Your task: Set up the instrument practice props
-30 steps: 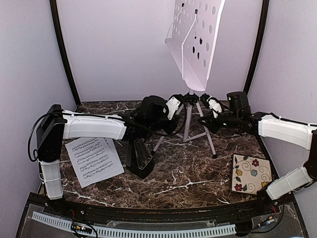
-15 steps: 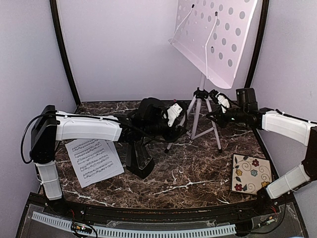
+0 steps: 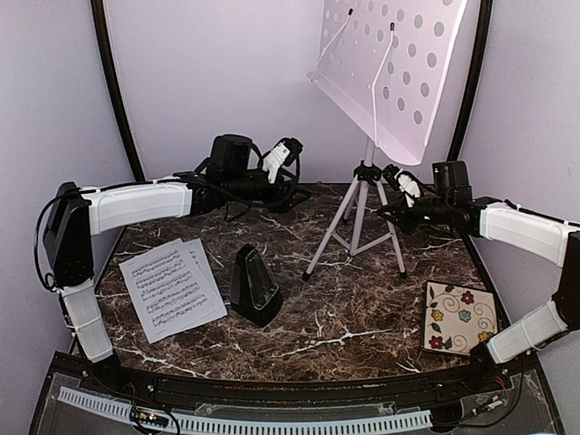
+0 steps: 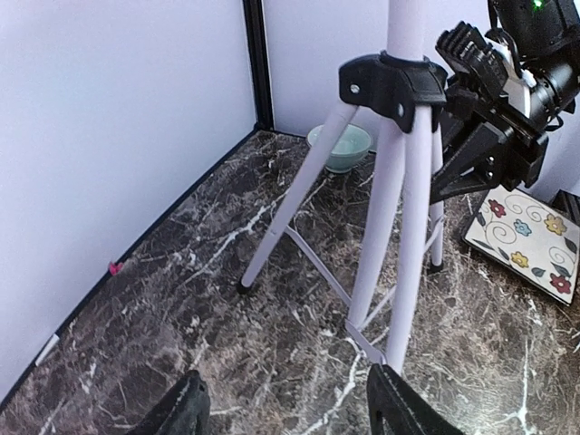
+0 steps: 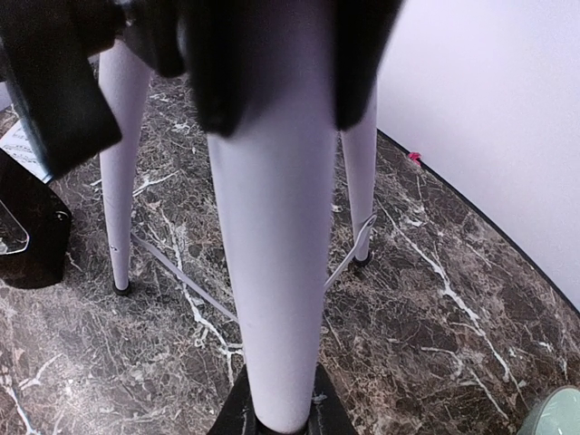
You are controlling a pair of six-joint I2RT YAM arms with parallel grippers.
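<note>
The white music stand stands upright at the back right, its hole-dotted desk (image 3: 391, 72) high over the silver tripod (image 3: 359, 217). My right gripper (image 3: 395, 198) is shut on a tripod leg (image 5: 272, 272), which fills the right wrist view between my jaws (image 5: 276, 421). My left gripper (image 3: 292, 152) is open and empty, raised left of the stand; in the left wrist view (image 4: 288, 412) the tripod (image 4: 399, 208) is just ahead of it. Two music sheets (image 3: 170, 288) lie flat at the front left. The black metronome (image 3: 254, 285) stands beside them.
A floral tile (image 3: 459, 317) lies at the front right and shows in the left wrist view (image 4: 528, 240). A pale green bowl (image 4: 342, 145) sits in the back corner behind the tripod. Walls close the table on three sides.
The stand turned and shifted right with my right gripper. My left gripper has since drawn back left and upward, away from the tripod.
</note>
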